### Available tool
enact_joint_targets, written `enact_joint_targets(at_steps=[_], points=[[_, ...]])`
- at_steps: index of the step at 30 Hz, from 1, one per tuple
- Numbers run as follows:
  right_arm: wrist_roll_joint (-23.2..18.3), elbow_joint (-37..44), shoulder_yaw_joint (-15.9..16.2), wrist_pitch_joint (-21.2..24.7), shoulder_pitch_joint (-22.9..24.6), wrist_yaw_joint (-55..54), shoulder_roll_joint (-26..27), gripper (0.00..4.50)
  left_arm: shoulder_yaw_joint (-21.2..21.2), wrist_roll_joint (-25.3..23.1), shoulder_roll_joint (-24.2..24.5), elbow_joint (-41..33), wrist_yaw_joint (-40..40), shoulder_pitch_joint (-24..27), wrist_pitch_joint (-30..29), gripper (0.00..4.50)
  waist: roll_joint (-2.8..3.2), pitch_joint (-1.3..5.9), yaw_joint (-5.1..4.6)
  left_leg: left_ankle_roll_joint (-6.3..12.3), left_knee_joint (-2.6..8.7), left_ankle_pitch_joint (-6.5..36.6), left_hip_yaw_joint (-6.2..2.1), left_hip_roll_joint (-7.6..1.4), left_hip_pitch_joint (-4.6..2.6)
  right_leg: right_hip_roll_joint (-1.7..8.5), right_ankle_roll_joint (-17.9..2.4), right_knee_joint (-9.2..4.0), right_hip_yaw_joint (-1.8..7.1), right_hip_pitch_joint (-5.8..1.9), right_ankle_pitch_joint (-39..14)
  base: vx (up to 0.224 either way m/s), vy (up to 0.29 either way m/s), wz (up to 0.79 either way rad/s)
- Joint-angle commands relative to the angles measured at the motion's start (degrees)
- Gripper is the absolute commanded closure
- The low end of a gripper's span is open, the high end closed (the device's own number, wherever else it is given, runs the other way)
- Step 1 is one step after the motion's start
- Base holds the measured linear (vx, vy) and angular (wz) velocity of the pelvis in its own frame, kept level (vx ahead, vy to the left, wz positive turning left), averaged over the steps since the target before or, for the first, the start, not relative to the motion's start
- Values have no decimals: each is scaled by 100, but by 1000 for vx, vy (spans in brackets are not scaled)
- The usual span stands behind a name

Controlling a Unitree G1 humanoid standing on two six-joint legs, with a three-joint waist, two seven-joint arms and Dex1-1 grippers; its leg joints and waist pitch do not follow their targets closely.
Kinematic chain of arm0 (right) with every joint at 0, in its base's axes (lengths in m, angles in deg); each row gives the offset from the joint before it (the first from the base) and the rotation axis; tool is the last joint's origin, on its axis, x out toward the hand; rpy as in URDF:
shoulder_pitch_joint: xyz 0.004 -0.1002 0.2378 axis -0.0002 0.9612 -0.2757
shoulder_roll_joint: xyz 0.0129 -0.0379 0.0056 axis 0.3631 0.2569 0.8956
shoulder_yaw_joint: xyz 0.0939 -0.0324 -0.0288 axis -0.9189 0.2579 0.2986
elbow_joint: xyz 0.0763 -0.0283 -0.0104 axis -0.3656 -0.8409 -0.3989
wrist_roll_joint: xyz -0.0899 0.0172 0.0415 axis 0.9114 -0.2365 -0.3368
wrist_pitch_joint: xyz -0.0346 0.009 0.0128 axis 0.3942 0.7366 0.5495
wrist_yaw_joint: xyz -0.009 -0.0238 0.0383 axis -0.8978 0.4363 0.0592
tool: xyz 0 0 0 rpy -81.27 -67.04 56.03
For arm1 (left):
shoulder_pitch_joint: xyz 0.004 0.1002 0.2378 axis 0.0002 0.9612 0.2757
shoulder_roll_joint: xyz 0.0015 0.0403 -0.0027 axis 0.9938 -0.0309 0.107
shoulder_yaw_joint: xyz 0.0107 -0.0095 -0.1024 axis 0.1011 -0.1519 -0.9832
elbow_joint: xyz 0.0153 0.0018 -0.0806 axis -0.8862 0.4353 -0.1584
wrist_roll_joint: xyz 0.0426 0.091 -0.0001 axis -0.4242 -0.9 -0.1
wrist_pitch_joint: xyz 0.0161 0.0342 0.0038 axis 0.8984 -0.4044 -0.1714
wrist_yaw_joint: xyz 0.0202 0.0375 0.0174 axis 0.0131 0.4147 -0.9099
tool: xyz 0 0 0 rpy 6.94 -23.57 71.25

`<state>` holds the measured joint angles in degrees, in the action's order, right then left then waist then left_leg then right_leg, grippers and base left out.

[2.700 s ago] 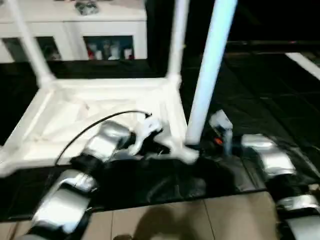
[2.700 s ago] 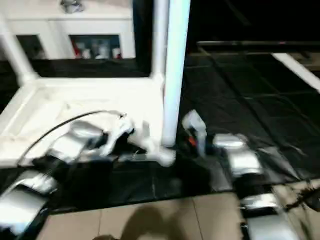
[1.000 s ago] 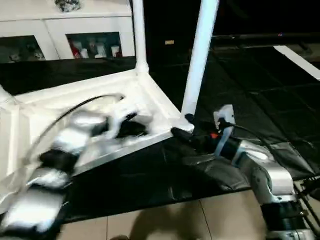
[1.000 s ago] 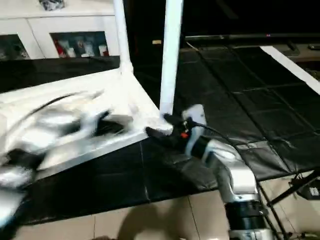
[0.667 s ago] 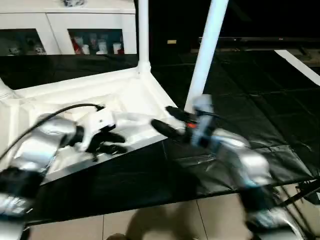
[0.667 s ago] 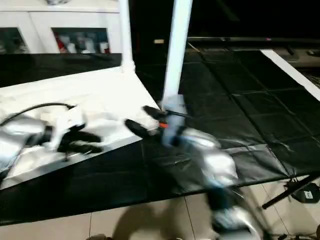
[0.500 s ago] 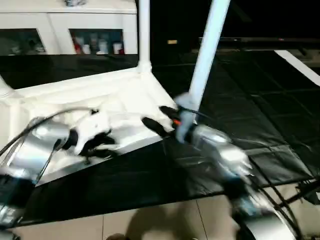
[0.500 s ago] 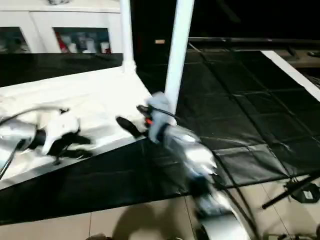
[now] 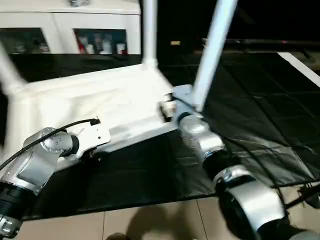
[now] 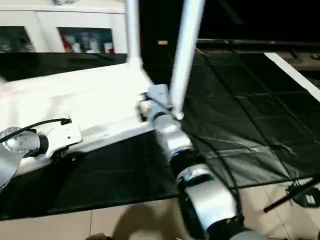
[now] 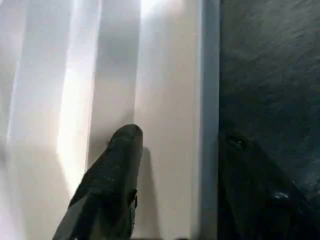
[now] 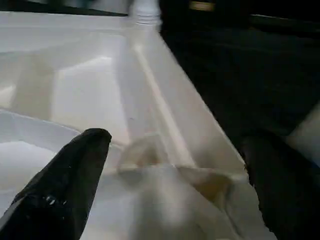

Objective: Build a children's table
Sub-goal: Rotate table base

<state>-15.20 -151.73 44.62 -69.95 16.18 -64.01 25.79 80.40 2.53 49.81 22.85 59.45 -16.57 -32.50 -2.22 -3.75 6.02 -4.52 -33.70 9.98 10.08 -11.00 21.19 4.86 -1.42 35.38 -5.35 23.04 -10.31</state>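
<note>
floor: pale tiles (image 9: 150, 225) run along the nearest edge, in front of a black mat (image 9: 130, 175) that spreads far back.
left arm: the silver forearm (image 9: 30, 167) comes in from the near left, a black cable looping over it.
left gripper: the left gripper (image 11: 175, 150) is at the near long edge of the table top; its two black fingers (image 11: 112, 185) stand apart and straddle that rim, one over the white underside, the other out over the mat. whether either finger touches the rim, i cannot tell.
right arm: the right forearm (image 9: 240, 197) rises from the near right and reaches forward to the table's near right corner.
right gripper: the right gripper (image 12: 175, 165) is spread wide, its fingers (image 12: 65, 180) on either side of the corner; one hangs over the ribbed underside, the other beyond the outer edge. nothing is pinched between them.
children's table: the white table top (image 9: 100, 100) lies upside down on the mat, ribbed underside up, in the middle and left of the head view.
legs: one leg (image 9: 212, 47) stands up from the near right corner socket, just beside the right gripper; another leg (image 9: 149, 30) stands at the far right corner; a third leg (image 9: 10, 75) shows blurred at the left edge.
cabinet: a white glass-door cabinet (image 9: 75, 30) stands behind the table with small coloured items on its shelf.
</note>
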Motion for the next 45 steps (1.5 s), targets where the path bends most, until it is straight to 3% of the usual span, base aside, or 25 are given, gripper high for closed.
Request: enact_joint_targets(at_steps=[1,6,10,11,13,14,15,16,17,18,21,22,23,25,28,29,33,38,39,40,45], points=[[34,-252,-273,-118,-83,-389,-335,0,-206,-49,-48,99,-302,-195,159,191,117,428,-68,-394,427,1422,-21,-215,-185,352,-879,-326,374,-169,-931,0,0,0],[42,-599,-431,-328,-160,-574,-716,0,-330,224,-383,242,-655,-300,414,191,87,463,-29,-279,388,1002,-13,-185,-100,346,-963,-243,357,-249,-339,0,0,0],[74,-732,-461,-567,-146,-354,-1061,0,-917,1259,-1111,-177,-635,-57,262,191,72,472,-28,-215,360,933,-14,-181,-48,357,-1035,-229,345,-297,-270,0,0,0],[74,-732,-461,-567,-146,-354,-1061,0,-917,1259,-1111,-177,-635,-57,262,191,92,471,-28,-203,358,950,-13,-178,-46,354,-1034,-233,342,-293,-291,0,0,0],[99,-705,-411,-752,-105,127,-1166,0,-1223,1888,-1361,-665,-394,287,-310,191,90,461,-77,-144,343,1041,-12,-176,-20,362,-1061,-242,336,-302,-409,0,0,0],[85,-588,-359,-920,-12,692,-1244,0,-1504,2434,-1491,-1176,-165,709,-991,160,78,462,-101,-129,336,1086,-10,-188,-11,376,-1083,-240,341,-310,-436,0,0,0],[85,-588,-359,-920,-12,692,-1244,0,-1504,2434,-1491,-1176,-165,709,-991,155,42,437,-148,-73,342,1120,-17,-198,33,386,-1111,-258,331,-334,-570,0,0,0],[-95,-359,-351,-1048,185,1769,-1280,0,-1738,2770,-1424,-1531,-83,1208,-1447,152,38,447,-178,31,317,1200,2,-184,17,353,-1112,-270,336,-313,-673,0,0,0],[-167,-251,-344,-1064,265,2104,-1285,0,-1804,2848,-1388,-1622,-46,1341,-1571,152,13,433,-197,84,328,1178,-10,-194,41,359,-1102,-283,334,-325,-720,0,0,0],[-249,-126,-336,-1076,356,2474,-1290,0,-1874,2934,-1347,-1723,-3,1485,-1704,152,31,423,-224,170,328,1201,-4,-194,20,336,-1082,-312,331,-306,-853,0,0,0],[-444,119,-375,-1050,540,2960,-1276,0,-1980,2959,-1224,-1803,8,1704,-1737,124,39,403,-231,256,329,1253,-2,-216,-19,304,-1117,-366,332,-279,-1111,0,0,0],[-810,761,-399,-939,994,3460,-1204,0,-2229,2853,-849,-1677,120,1973,-1635,115,34,378,-225,270,343,1332,-11,-222,-12,304,-1063,-389,338,-280,-1253,0,0,0],[-931,926,-423,-879,1101,3599,-1176,0,-2294,2839,-769,-1641,143,2019,-1619,109,42,368,-219,260,358,1401,-20,-234,-25,308,-1015,-399,339,-265,-1377,0,0,0],[-1017,1337,-310,-824,1387,3716,-1159,0,-2552,2876,-598,-1591,190,2050,-1662,80,39,359,-217,194,381,1477,-32,-234,-57,286,-937,-429,337,-254,-1635,0,0,0],[-1182,2063,-123,-635,1801,4112,-1156,0,-3031,2956,-338,-1627,61,2034,-1910,69,111,351,-219,70,406,1716,-52,-244,-108,276,-1012,-426,334,-213,-1731,0,0,0],[-1197,2171,-87,-584,1861,4201,-1169,0,-3092,2965,-297,-1608,34,2025,-1919,65,100,343,-219,64,413,1772,-55,-250,-104,280,-991,-435,336,-211,-1765,0,0,0],[-1422,3248,272,207,2413,5119,-1387,0,-3463,3065,71,-1296,-26,1868,-1858,37,105,337,-211,86,423,1882,-68,-235,-116,274,-923,-467,342,-221,-1852,0,0,0],[-883,3416,508,593,2636,4981,-1676,0,-3542,3224,181,-830,-2,1488,-1556,8,109,344,-157,-45,432,1865,-80,-231,-130,301,-972,-460,347,-216,-1899,0,0,0],[-813,3367,542,696,2648,4920,-1705,0,-3537,3194,140,-703,-86,1359,-1557,8,162,353,-128,-78,425,1872,-81,-234,-150,316,-987,-459,353,-209,-1864,0,0,0],[-768,3336,566,769,2658,4880,-1724,0,-3537,3171,110,-616,-147,1271,-1564,8,137,344,-126,-102,429,1901,-71,-225,-149,304,-972,-476,352,-213,-1872,0,0,0],[-652,3620,603,1108,2829,4586,-1803,0,-3545,3139,-98,-282,-443,805,-1253,8,125,383,-72,-96,415,1623,-74,-231,-129,313,-1021,-425,358,-253,-1422,0,0,0]])
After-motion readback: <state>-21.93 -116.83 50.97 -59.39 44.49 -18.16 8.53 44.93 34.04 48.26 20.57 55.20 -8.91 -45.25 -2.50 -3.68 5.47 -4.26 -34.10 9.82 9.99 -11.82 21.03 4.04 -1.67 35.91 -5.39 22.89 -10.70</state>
